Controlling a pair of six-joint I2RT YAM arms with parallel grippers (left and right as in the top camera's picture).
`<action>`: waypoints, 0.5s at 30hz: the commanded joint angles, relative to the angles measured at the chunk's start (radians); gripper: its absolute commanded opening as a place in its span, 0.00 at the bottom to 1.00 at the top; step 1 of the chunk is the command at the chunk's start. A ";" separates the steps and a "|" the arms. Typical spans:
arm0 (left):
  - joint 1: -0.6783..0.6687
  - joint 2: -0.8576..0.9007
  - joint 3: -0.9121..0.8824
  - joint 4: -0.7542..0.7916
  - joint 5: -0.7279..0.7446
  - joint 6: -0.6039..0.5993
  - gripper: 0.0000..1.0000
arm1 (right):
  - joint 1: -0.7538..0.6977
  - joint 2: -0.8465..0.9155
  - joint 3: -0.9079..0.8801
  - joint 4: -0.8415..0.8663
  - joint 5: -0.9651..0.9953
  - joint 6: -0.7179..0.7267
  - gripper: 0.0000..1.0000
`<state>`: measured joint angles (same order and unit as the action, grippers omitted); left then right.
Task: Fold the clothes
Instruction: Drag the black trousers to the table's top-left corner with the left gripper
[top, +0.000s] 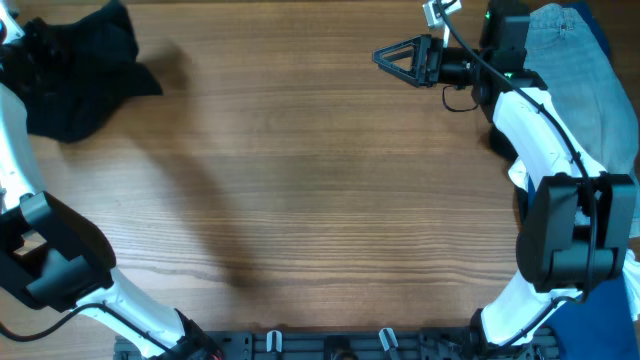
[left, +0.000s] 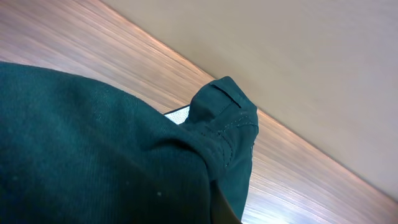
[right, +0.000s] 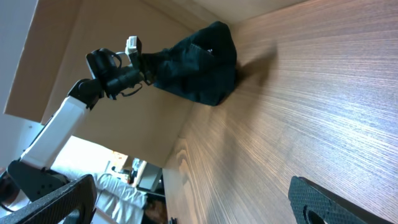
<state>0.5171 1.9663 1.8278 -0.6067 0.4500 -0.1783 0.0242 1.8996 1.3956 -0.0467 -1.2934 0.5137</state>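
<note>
The clothes (top: 75, 70) are a bunched black garment at the table's far left corner. In the left wrist view the fabric (left: 93, 143) fills the lower left of the picture and hides my left fingers; a small white label (left: 177, 114) peeks out under a fold. From the right wrist camera I see my left gripper (right: 144, 65) shut on the garment's (right: 199, 62) edge, holding the whole garment up off the wood. My right gripper (top: 395, 58) hovers open over bare wood at the far right centre, well apart from the garment, with nothing between its fingers (right: 323, 202).
Light blue jeans (top: 575, 70) lie at the far right corner under the right arm, with dark blue fabric (top: 625, 60) beside them at the edge. The wooden table (top: 320, 200) stretches between the two arms. A rail with clips runs along the near edge.
</note>
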 joint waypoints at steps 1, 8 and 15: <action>0.068 -0.059 0.005 0.056 -0.097 0.052 0.04 | 0.011 -0.034 -0.010 0.000 -0.009 -0.015 1.00; 0.135 -0.059 0.005 0.267 -0.228 0.109 0.04 | 0.012 -0.034 -0.010 -0.029 -0.009 -0.014 1.00; 0.021 -0.055 0.005 0.524 -0.478 0.300 0.04 | 0.028 -0.034 -0.010 -0.052 -0.009 -0.016 1.00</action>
<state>0.6025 1.9644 1.8233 -0.1669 0.1139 0.0036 0.0326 1.8992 1.3956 -0.0998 -1.2934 0.5137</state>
